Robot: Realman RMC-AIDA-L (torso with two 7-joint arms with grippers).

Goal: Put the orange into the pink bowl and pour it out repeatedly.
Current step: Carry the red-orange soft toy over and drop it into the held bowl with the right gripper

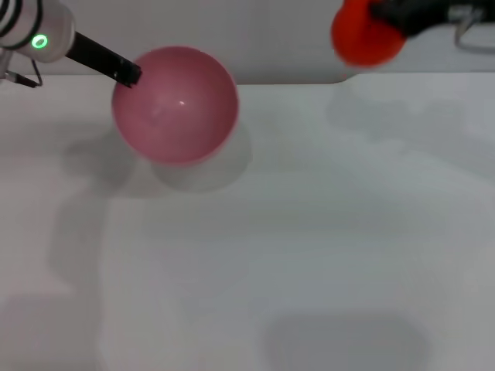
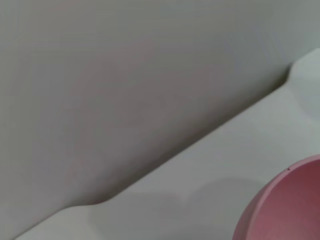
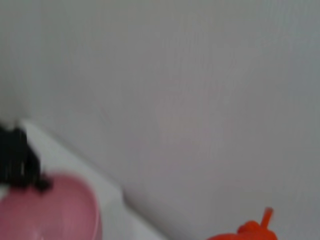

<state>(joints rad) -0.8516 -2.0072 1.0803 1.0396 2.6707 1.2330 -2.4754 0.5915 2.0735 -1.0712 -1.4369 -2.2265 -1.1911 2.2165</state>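
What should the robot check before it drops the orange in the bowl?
1. Orange held by the right hand: ok, it is lifted off the table.
2. Pink bowl held by the left hand at its rim: ok.
3. Bowl empty: ok, nothing shows inside.
4. Bowl opening facing up: ok, its inside faces the head view.
5. Orange above the bowl: not ok, it is well off to the robot's right.

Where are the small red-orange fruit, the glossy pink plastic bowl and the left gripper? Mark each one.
The orange point(image 1: 363, 39): head view, on its bumpy skin below the right gripper.
The pink bowl point(image 1: 176, 104): head view, on its inner wall.
The left gripper point(image 1: 128, 73): head view, fingertips at the bowl's rim.
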